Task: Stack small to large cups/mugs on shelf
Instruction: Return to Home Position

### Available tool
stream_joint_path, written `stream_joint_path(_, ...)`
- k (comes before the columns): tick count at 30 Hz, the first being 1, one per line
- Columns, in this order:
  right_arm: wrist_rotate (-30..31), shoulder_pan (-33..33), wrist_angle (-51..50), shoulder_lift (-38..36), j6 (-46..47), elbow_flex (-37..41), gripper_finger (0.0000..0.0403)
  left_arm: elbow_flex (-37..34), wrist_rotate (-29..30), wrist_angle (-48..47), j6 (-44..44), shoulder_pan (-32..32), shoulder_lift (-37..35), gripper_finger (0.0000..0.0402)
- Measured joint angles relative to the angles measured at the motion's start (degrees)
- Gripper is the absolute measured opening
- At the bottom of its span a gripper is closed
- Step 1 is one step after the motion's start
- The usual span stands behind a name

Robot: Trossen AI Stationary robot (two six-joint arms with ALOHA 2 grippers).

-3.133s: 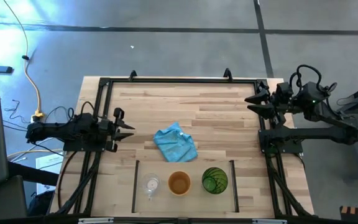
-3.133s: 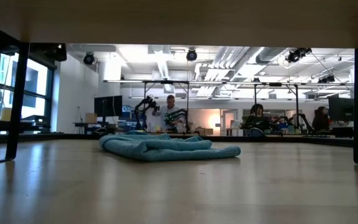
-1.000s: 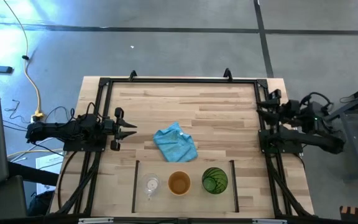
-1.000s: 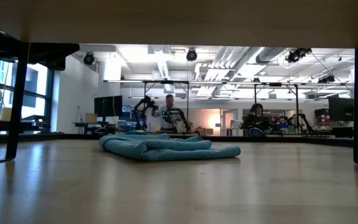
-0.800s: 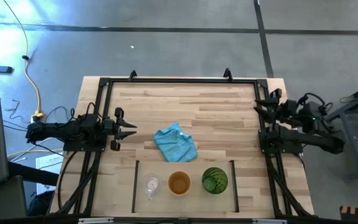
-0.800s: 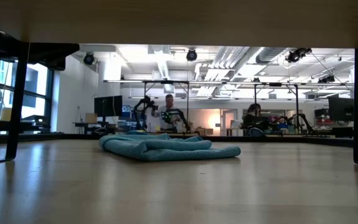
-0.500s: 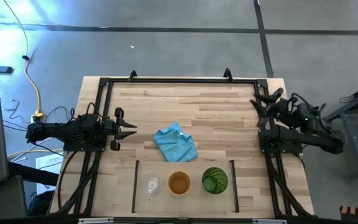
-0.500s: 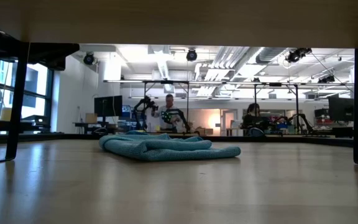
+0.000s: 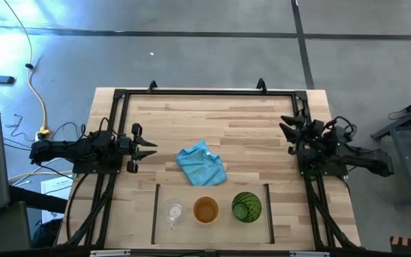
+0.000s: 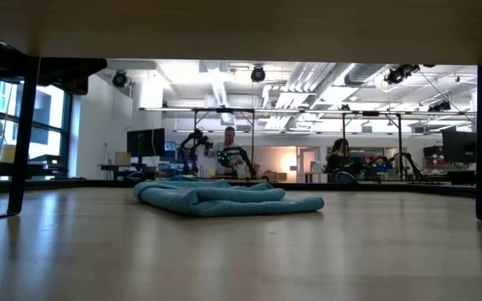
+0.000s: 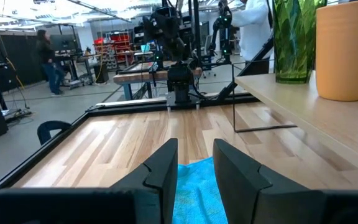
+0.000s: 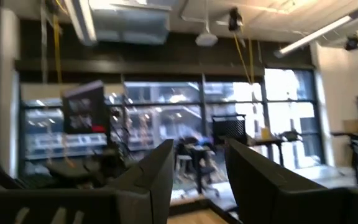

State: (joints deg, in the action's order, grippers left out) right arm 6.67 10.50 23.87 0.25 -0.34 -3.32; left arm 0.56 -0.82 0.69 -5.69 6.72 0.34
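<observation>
Both tools are empty, fingers apart: the left tool [image 9: 147, 149] at the bench's [image 9: 248, 118] left edge, unmoved, and the right tool [image 9: 288, 133] at its right edge, shifted slightly nearer than a moment earlier. On the near shelf [image 9: 191, 233], left to right, stand clear glass [image 9: 173, 211], orange cup [image 9: 205, 210] and green tumbler [image 9: 246, 207].

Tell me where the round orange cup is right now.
In the high view, the orange cup stands in the row's middle, the small clear glass on its left and the translucent green tumbler on its right.
</observation>
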Motion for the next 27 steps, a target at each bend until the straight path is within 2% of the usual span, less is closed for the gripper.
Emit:
stream_joint_path(5, -3.81, 0.00, 4.84, 0.01, 1.68, 2.81, 0.0135, 0.00, 0.00, 0.00, 0.02, 0.01, 0.00, 0.0092)
stream_joint_path(15, -11.92, -0.44, 4.35, 2.98, 6.45, 2.79, 0.0135, 0.00, 0.00, -0.02, 0.01, 0.01, 0.00, 0.0092)
stream_joint_path(20, -10.67, -4.44, 7.65, 7.31, 5.36, 2.79, 0.0135, 0.00, 0.00, -0.02, 0.00, 0.01, 0.01, 0.0092)
stream_joint_path(27, -4.50, -9.57, 13.17, 13.23, 0.17, 2.81, 0.0135, 0.00, 0.00, -0.02, 0.00, 0.00, 0.00, 0.0092)
